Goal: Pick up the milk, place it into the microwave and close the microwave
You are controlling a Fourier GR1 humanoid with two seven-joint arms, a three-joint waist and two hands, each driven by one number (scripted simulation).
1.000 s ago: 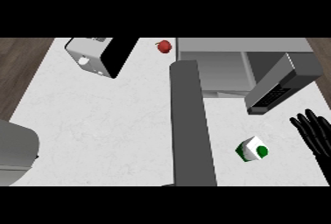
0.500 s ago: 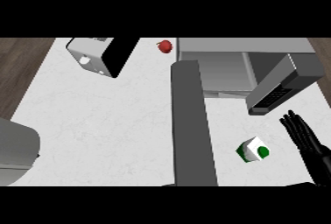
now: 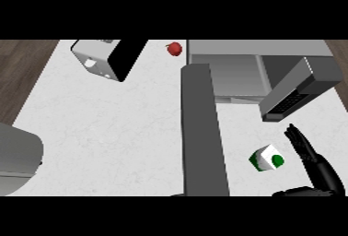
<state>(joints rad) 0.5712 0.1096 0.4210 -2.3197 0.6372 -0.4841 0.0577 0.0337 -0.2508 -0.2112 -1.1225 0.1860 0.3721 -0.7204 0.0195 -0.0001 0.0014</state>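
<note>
Right robot hand [image 3: 316, 162]: open, fingers straight, just right of milk carton [image 3: 268, 159].
Milk carton: white and green, on white surface [image 3: 122, 133].
Long grey bar [image 3: 202, 133]: left of carton.
Microwave [image 3: 231, 73]: beyond carton, door [image 3: 299, 90] open.
Red object [image 3: 175, 48], black-and-white appliance [image 3: 108, 57]: far beyond carton, to its left.
Wooden floor [image 3: 24, 69]: furthest left of carton, past the surface's edge.

Small red round item [image 3: 175, 48] lies at the far edge of the counter [image 3: 122, 133]. White box-shaped appliance [image 3: 102, 60], black-faced, sits skewed at the far left corner. Long grey bar [image 3: 202, 133] runs from mid-counter to the near edge.
</note>
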